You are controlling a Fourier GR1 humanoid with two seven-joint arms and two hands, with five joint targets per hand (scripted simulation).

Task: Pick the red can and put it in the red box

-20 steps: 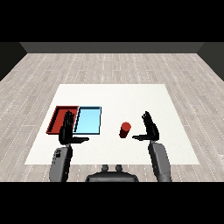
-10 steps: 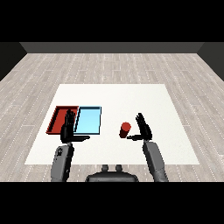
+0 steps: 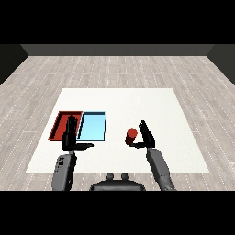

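Observation:
A red can stands upright on the white table, right of the trays. My right hand is just to the can's right, fingers straight and spread, thumb reaching toward the can's base; it looks to be touching or nearly touching the can without curling round it. The red tray lies at the left, with the light blue tray beside it. My left hand is raised in front of the red tray's near right corner, fingers straight, thumb out, holding nothing.
The white table stretches wide behind and to the right of the can. Grey wooden floor surrounds it. The two trays sit side by side, touching along one edge.
My right hand has moved left, from a little apart from the can to right beside it. The left hand and the can have stayed in place.

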